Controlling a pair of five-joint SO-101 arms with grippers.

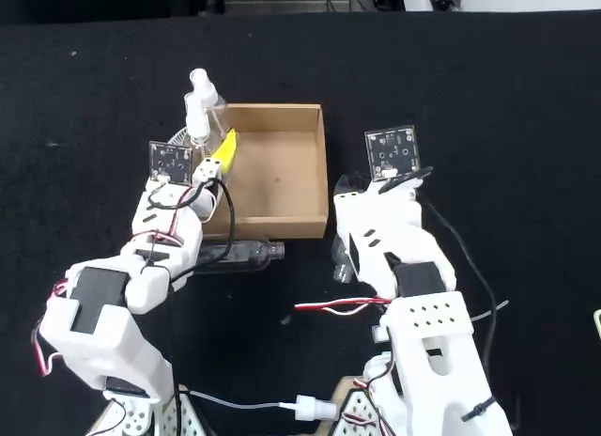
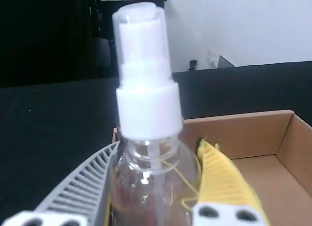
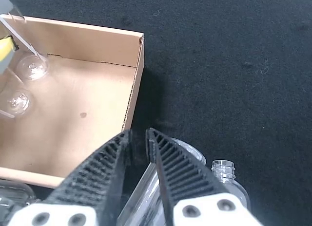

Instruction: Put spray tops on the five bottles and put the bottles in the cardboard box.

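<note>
Left jaws clamp capped bottle (image 2: 148,184), seemingly over box (image 2: 243,131).

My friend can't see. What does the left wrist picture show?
A clear bottle with a white spray top is held in the left gripper, between its grey and yellow fingers. Beyond it are an open cardboard box and the black table.

The cardboard box (image 1: 282,187) sits mid-tabletop (image 1: 488,98). One standing bottle occupies its 10 o'clock corner, inside. At the box's 9 o'clock wall the left tool (image 1: 212,154) holds a capped bottle (image 2: 151,177). A lying bottle (image 1: 239,255) rests on the tabletop just outside the 7 o'clock corner. The right tool (image 3: 137,133) hangs off the 4 o'clock corner, over open-necked bottles (image 3: 225,171). A loose spray top (image 1: 315,408) lies at the tabletop's 6 o'clock edge.
</note>
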